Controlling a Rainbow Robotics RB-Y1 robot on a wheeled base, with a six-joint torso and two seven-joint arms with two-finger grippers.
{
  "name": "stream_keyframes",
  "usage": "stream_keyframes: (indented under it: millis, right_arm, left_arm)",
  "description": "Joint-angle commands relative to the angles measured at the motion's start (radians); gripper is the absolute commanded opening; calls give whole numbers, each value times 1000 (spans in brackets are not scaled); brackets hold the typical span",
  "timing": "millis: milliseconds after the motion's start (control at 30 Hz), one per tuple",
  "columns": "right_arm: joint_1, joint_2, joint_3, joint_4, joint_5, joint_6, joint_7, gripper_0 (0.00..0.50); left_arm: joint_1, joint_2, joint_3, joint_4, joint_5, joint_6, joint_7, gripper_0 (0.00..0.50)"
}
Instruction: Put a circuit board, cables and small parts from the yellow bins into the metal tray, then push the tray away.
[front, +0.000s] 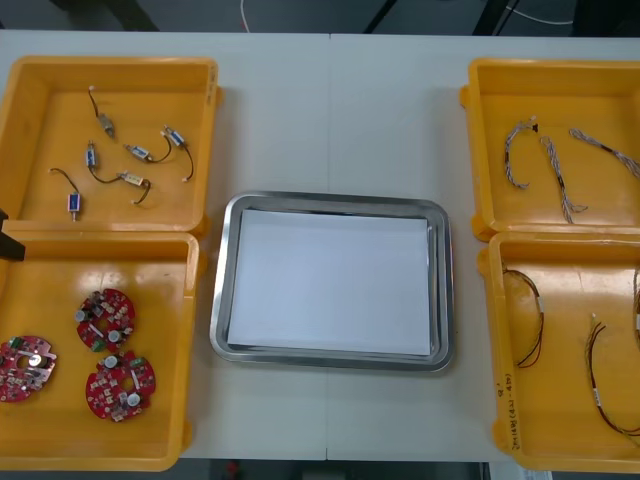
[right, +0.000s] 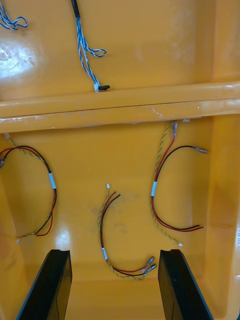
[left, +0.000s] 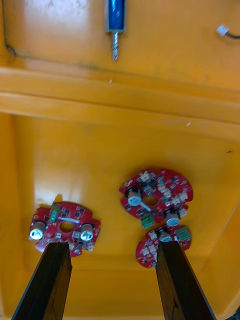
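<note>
The left end effector (left: 112, 247) is spread above the circuit boards (left: 156, 192) in their yellow bin (left: 120, 145), and the right end effector (right: 115, 252) is spread above red and yellow cables (right: 153, 189). Two boards lie almost touching, so a grasp may drag both.

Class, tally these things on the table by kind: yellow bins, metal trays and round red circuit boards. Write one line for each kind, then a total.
Yellow bins: 4
Metal tray: 1
Red circuit boards: 3
Total: 8
</note>
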Motion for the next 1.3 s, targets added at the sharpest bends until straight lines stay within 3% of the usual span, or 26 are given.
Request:
stream_keyframes:
  millis: [33,267,700,1033,1300]
  right_arm:
    - [2,-28,-43,-7,11,-10,11,500]
    - [13,-44,-57,2,14,-10,16,500]
    - [53,-76,-47,116,-18,-145,73,500]
    - [86,-93,-28,246,-24,-234,235,500]
    - [86,-93,30,347,-13,-309,297,500]
  left_arm:
    - [89,70,-5,-50,28,5,-138,500]
    - [148,81,-5,-73,51,-8,-150,500]
    - [293,98,-7,-111,74,-198,-190,500]
    - [376,135,-74,-111,61,-367,-221,500]
    - [423,150,-103,-110,51,-427,-246,500]
